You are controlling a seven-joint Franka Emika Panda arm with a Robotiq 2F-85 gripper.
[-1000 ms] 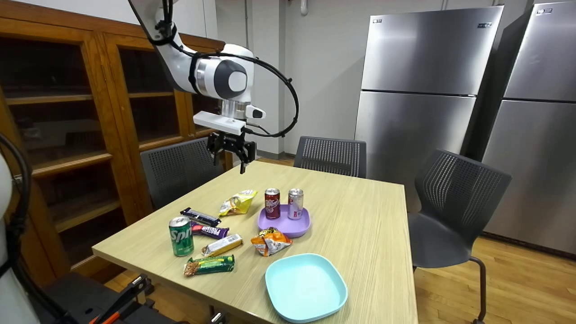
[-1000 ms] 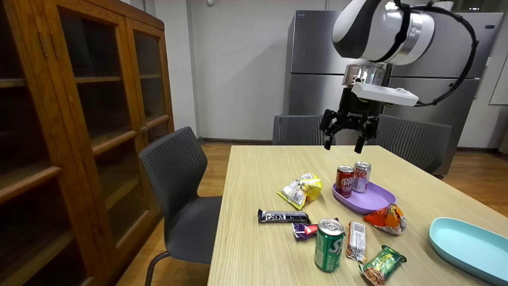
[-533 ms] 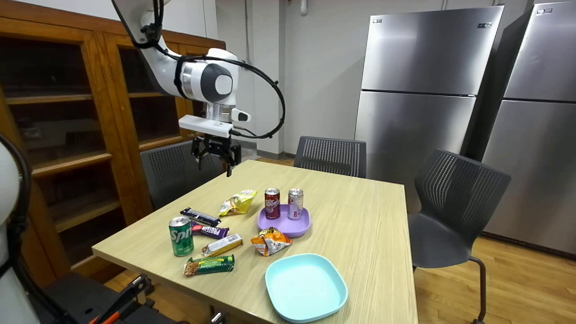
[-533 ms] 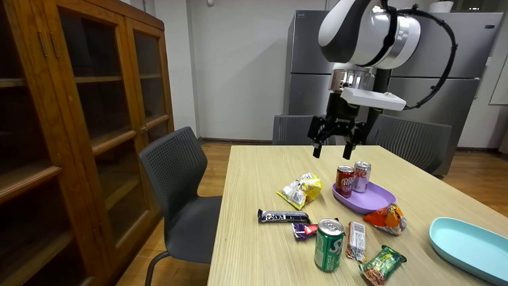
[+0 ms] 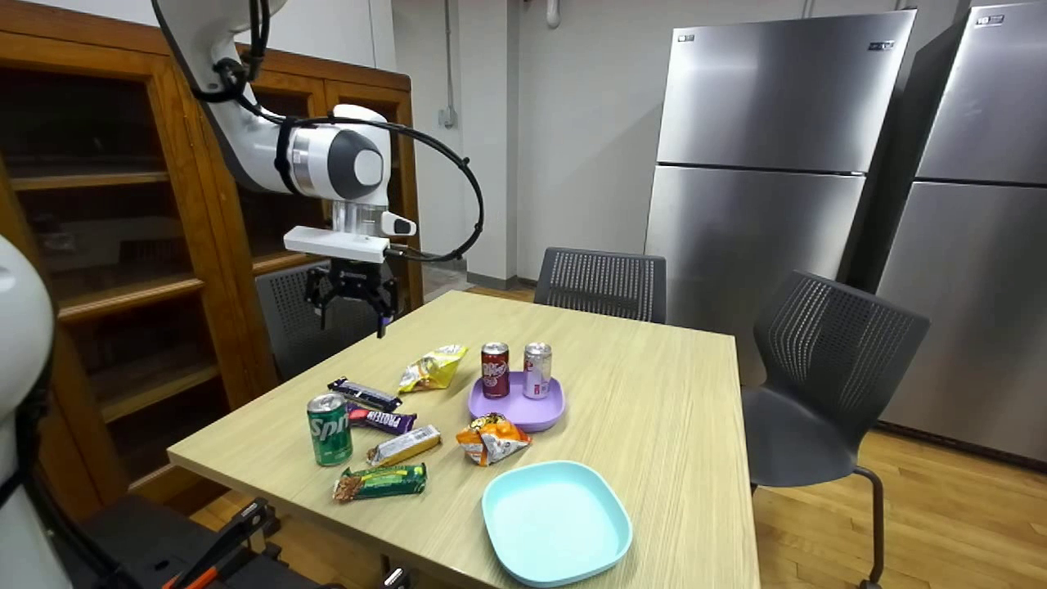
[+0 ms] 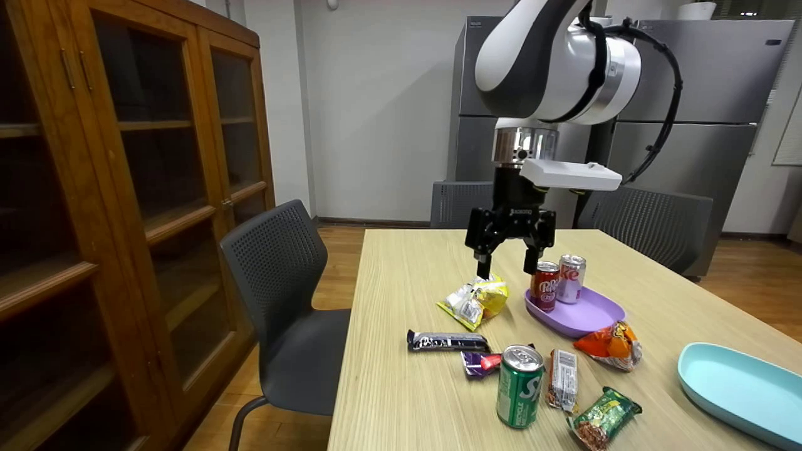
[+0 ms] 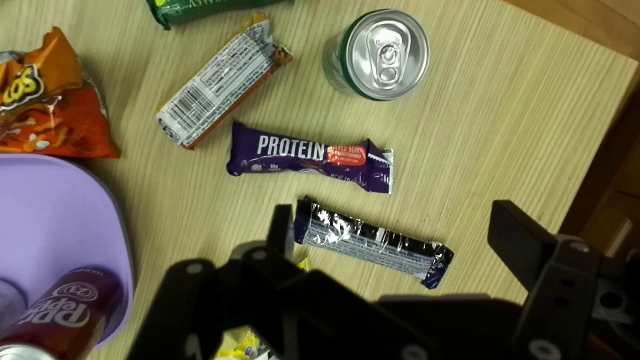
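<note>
The gripper hovers above the dark-wrapped bar.

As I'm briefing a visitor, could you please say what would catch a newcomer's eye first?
The open black gripper above the table probably comes first. The turquoise tray follows, in an exterior view's foreground; beyond it, a red can and a silver can stand on the purple tray.

The table bears snacks, two trays, a green can.

Steel refrigerators, dark mesh chairs, glass-fronted wooden cabinet
</note>
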